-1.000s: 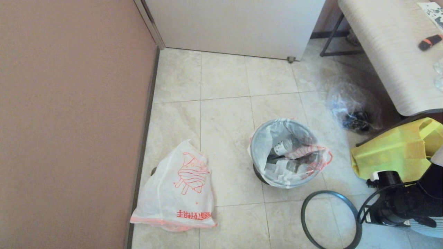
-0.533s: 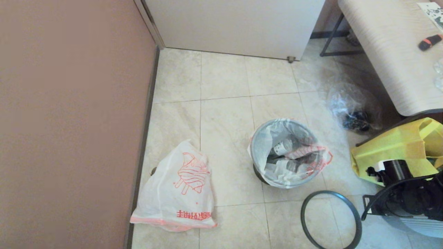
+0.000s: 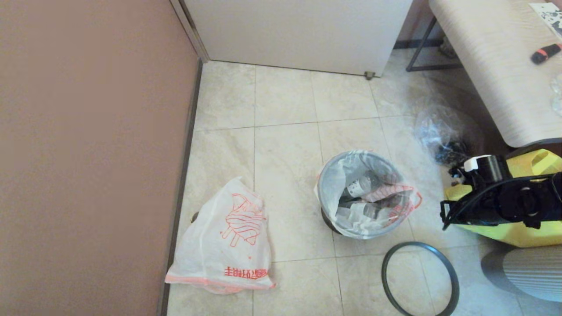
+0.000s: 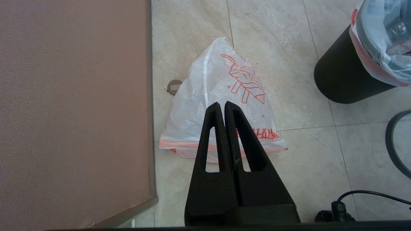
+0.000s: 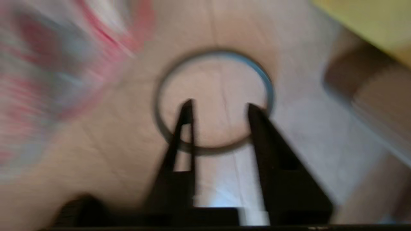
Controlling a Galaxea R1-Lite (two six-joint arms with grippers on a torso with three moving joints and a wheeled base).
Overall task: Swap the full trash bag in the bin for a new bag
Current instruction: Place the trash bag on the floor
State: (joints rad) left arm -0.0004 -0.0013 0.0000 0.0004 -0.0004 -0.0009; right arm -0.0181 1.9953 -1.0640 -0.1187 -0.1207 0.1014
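The new bag [image 3: 224, 239] was thin, translucent white plastic with a soft sheen and orange-red print, and the full trash bag [image 3: 351, 175] lining the bin [image 4: 343, 80] was the same filmy stuff — crinkled, with clear plastic bottles showing through. The bin itself looked like smooth, matt black plastic, its loose hoop [image 3: 419, 281] dark grey and glossy. The floor tiles [image 3: 285, 96] were pale and stone-like, faintly glossy — the yellow tote [image 3: 522, 188] looked like matt fabric.

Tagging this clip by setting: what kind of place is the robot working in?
Probably a home or office room corner: tiled floor, a small bin lined with the full trash bag, and a wood-grain table on a metal frame. Exact room cannot be told.
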